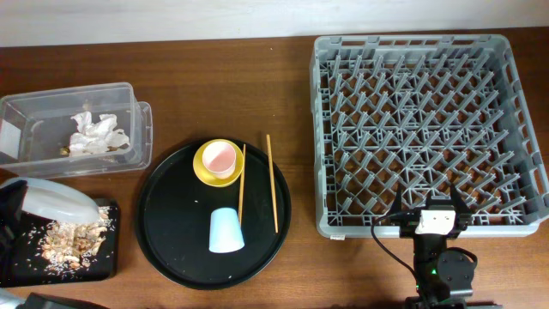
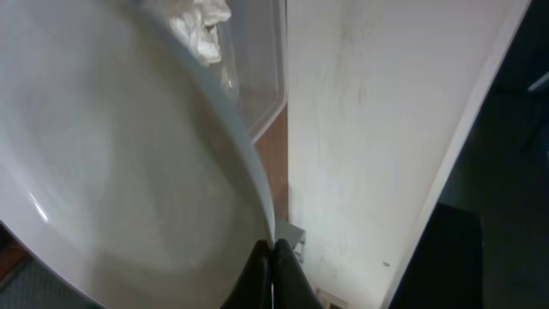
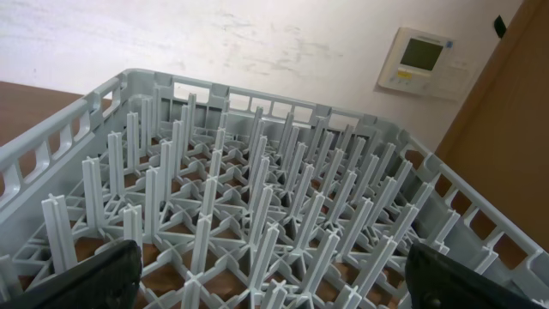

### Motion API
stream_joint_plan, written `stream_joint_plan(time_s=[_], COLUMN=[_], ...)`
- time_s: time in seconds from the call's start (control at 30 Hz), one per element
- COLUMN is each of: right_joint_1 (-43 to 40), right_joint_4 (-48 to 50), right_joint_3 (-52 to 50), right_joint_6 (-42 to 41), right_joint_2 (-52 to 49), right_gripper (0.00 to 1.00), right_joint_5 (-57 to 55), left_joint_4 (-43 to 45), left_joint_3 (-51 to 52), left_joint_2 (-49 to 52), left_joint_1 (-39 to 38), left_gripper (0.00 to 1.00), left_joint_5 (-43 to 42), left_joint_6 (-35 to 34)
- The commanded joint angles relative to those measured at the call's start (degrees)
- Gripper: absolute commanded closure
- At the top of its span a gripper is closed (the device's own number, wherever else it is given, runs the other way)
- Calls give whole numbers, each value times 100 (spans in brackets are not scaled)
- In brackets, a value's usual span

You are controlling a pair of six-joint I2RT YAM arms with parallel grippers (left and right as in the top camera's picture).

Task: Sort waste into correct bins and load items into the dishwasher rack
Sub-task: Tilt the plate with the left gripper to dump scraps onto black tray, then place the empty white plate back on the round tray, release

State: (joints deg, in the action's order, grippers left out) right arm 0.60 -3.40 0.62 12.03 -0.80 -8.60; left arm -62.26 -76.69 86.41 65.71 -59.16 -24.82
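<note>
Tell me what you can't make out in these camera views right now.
Left end effector: partly cut off in the overhead view by the left edge.
Flat black rectangular tray: upper part covered by the plate, overhead view.
Table in the left wrist view: mostly blocked by the blurred, close plate.
Large grey plastic rack: near rim cut off by the right wrist view's bottom edge.

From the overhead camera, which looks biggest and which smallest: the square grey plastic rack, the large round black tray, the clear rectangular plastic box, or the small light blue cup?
1. Square grey plastic rack
2. Large round black tray
3. Clear rectangular plastic box
4. Small light blue cup, clearly the smallest
</note>
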Motion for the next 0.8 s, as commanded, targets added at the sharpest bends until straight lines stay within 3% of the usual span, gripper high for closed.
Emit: stream_joint_plan(time_s=[0.0, 0.17, 0.23, 0.4, 0.53, 0.63, 0.7, 0.77], right_joint_1=[-35, -35, -35, -35, -35, -35, -35, -35], right_joint_4=[-31, -31, -31, -31, -31, -31, -31, -31], right_joint_3=[-31, -31, -31, -31, -31, -31, -31, -31], right_joint_6=[-9, -9, -9, -9, -9, -9, -9, -9], right_joint_2=[28, 28, 28, 28, 28, 28, 28, 28], right_gripper=[2, 2, 2, 2, 1, 2, 2, 2], right_joint_5=[-90, -90, -90, -90, -90, -90, -90, -90], left_joint_4=[-140, -511, -433, -1062, -1799, -1947, -1910, -1541], left_joint_3=[-70, -70, -74, -72, -70, 109, 487, 1043], left_joint_2=[-157, -195, -299, -1078, -1749, -1928, -1926, -1926], left_joint_1=[35, 33, 33, -365, -2142, -3939, -4854, -5438], left_gripper=[99, 99, 99, 100, 100, 100, 100, 99], left_joint_5=[-197, -881, -304, 151, 1871, 3379, 4280, 4345], left_joint_6=[181, 293, 308, 647, 649, 588, 22, -155])
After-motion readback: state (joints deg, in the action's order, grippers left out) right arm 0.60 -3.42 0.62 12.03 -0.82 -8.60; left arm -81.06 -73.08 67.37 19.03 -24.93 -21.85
